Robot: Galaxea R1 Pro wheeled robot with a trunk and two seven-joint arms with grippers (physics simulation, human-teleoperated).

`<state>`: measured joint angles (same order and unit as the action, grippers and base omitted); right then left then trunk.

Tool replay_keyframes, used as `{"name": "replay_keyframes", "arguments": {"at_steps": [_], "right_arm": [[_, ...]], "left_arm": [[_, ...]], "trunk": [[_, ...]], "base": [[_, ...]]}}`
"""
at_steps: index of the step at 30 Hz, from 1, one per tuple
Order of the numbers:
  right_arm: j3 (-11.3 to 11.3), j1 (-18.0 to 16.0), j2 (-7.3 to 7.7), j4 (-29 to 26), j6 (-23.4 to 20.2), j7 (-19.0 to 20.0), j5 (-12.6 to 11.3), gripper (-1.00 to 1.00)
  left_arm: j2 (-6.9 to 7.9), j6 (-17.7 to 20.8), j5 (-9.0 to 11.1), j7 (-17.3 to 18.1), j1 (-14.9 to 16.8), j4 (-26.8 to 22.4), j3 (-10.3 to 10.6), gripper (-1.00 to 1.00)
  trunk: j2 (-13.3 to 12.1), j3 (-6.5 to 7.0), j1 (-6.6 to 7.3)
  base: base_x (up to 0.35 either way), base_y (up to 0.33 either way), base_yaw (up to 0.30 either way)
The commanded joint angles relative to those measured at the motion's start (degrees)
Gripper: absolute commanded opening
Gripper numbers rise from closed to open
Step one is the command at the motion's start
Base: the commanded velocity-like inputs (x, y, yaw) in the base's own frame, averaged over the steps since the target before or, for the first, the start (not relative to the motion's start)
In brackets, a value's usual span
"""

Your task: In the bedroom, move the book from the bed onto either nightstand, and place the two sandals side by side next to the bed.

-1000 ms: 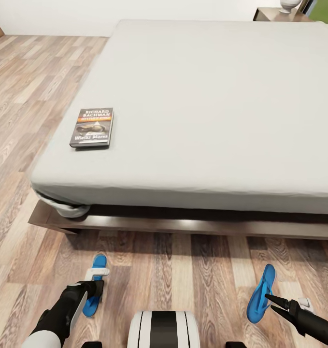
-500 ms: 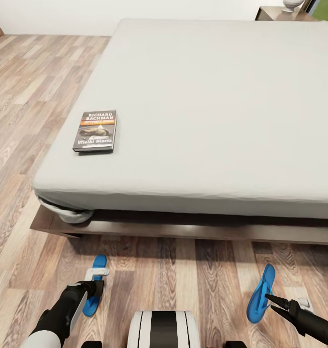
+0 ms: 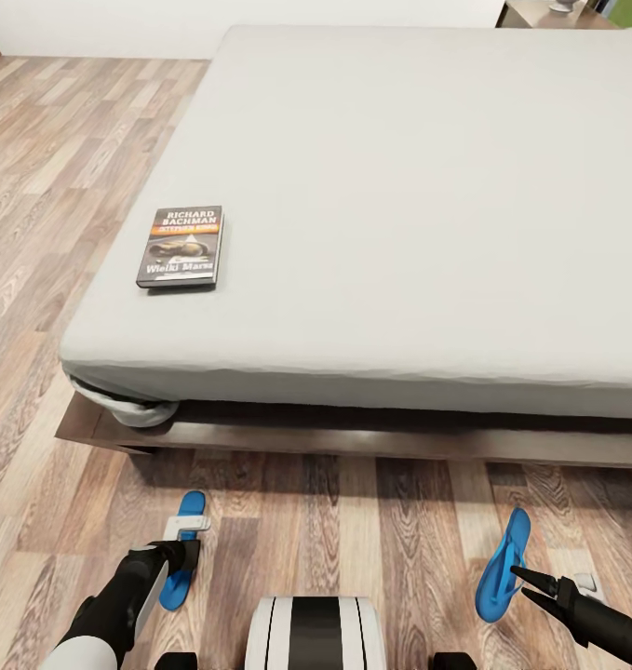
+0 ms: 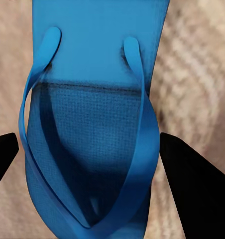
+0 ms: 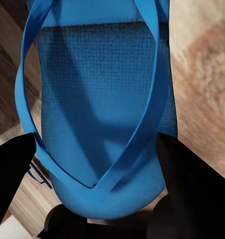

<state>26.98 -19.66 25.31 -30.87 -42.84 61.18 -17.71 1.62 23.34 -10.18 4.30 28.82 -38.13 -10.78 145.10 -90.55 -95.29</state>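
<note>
Head view: we look down on the bed (image 3: 399, 186), its grey mattress on a dark frame over the plank floor (image 3: 371, 521). The book (image 3: 180, 246) lies flat on the mattress near the corner at the view's left, well apart from both claws. Off the floor, the left sandal (image 3: 182, 549) is partly under our left gripper (image 3: 187, 556), which sits right over its middle; we cannot tell from here how the jaws stand. The right sandal (image 3: 502, 565) is tilted up on its edge, and our right gripper (image 3: 523, 583) has its dark fingertips at its side. The two sandals are well apart, one on each side of our trunk.

Left wrist view: the left sandal (image 4: 92, 129) lies between our two dark fingers (image 4: 192, 184), strap up. The jaws are closed, one on each side of the sole, gripping it.

Right wrist view: the right sandal (image 5: 100, 109) sits between the fingers (image 5: 192, 184), which appear to pinch its edges.
</note>
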Motion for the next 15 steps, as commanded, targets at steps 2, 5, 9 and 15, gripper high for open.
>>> {"name": "replay_keyframes", "arguments": {"at_steps": [2,5,9,15], "right_arm": [[0.09,-0.02,0.0,0.02,-0.32,0.08,-0.12,-1.0],[0.09,-0.02,0.0,0.02,-0.32,0.08,-0.11,-1.0],[0.09,-0.02,0.0,0.02,-0.32,0.08,-0.12,-1.0],[0.09,-0.02,0.0,0.02,-0.32,0.08,-0.11,-1.0]], "left_arm": [[-0.04,0.25,-0.63,0.45,0.01,-0.1,-0.22,-1.0],[-0.04,0.24,-0.63,0.45,0.01,-0.1,-0.21,-1.0],[-0.04,0.24,-0.63,0.45,0.01,-0.1,-0.21,-1.0],[-0.04,0.25,-0.63,0.45,0.01,-0.1,-0.21,-1.0]], "trunk": [[0.01,-0.03,0.01],[0.01,-0.03,0.01],[0.03,-0.25,-0.02],[0.05,-0.7,-0.07]], "base": [[0.0,0.0,0.0],[0.0,0.0,0.0],[0.0,0.0,0.0],[0.0,0.0,0.0]]}}
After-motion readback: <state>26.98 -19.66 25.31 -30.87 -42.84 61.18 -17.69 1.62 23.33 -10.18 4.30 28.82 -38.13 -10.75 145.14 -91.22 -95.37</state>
